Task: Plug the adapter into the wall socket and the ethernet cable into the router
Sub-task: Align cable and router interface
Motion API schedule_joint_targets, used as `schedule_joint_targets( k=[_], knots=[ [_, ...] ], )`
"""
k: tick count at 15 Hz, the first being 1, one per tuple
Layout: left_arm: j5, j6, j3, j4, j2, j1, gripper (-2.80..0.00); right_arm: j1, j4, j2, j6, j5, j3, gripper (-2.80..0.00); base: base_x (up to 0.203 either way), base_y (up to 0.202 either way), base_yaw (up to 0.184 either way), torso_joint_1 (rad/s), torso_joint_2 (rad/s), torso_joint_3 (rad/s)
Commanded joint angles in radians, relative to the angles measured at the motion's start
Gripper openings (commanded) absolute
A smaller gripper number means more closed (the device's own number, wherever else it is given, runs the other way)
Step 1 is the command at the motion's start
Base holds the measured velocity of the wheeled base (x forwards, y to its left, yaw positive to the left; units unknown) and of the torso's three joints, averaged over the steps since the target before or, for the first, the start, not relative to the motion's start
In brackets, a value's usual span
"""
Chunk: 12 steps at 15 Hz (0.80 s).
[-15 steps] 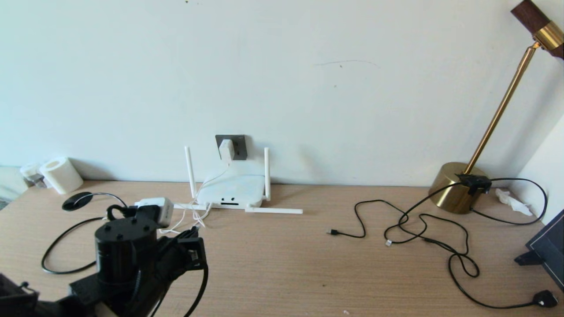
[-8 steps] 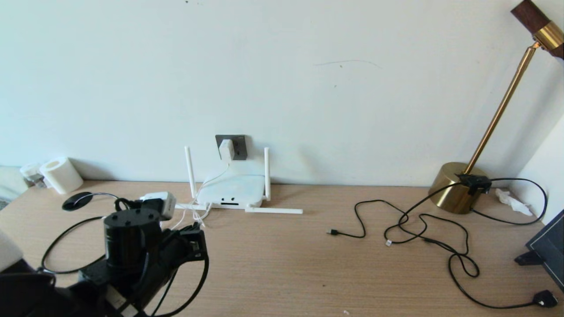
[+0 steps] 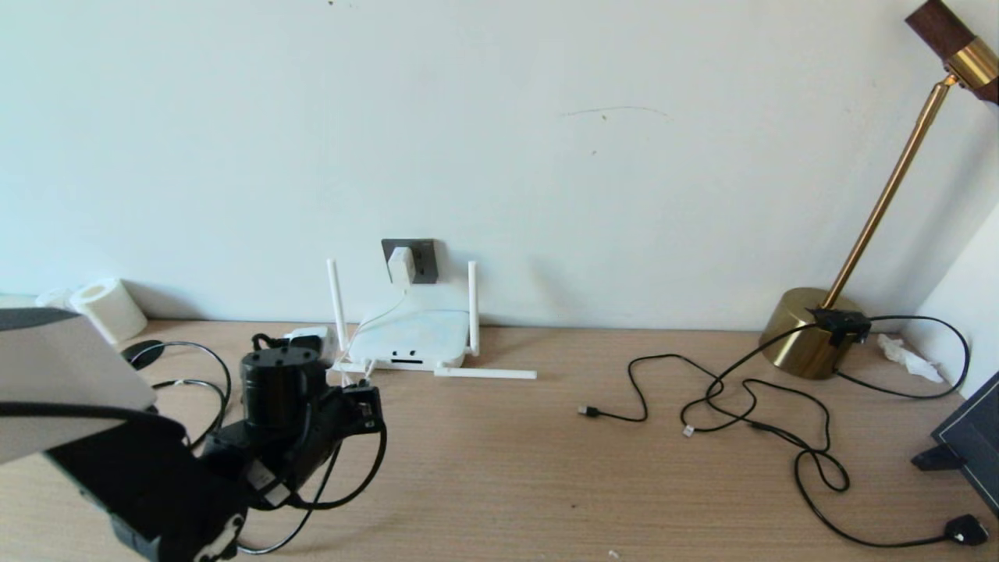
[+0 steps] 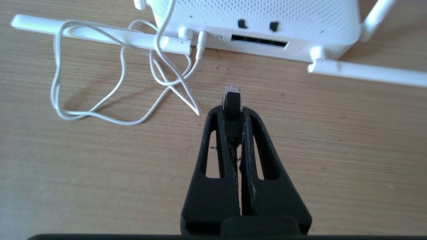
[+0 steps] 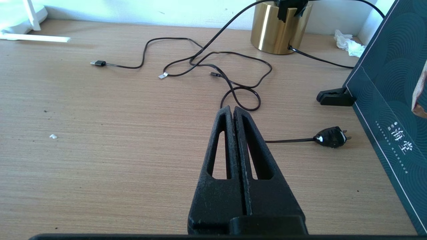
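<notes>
Wooden desk [image 3: 499, 468]: left hand [image 4: 232, 108] pinches ethernet cable [image 4: 231, 100]; dark box [image 5: 393, 100] reads 海堂.

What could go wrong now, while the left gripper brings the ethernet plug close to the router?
The left gripper pinches the ethernet cable plug short of the router. The plug looks off to one side of the long port slot, so it might hit the casing. The loose white cord lies nearby and could snag.
</notes>
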Motion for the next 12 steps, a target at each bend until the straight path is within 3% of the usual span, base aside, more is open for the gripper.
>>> schedule_joint_targets(
  k=[1,5,12],
  knots=[
    [0.004,0.011,-0.025,-0.014,0.069,0.000,-2.80,0.000,0.000,0.002,0.000,0.001,0.000,-2.80,0.000,0.000,0.000,0.000,0.00,0.000],
    [0.006,0.065,-0.039,-0.122,0.139,0.018,-2.80,0.000,0.000,0.002,0.000,0.001,0.000,-2.80,0.000,0.000,0.000,0.000,0.00,0.000],
    [0.006,0.090,-0.074,-0.125,0.163,0.021,-2.80,0.000,0.000,0.002,0.000,0.001,0.000,-2.80,0.000,0.000,0.000,0.000,0.00,0.000]
  ],
)
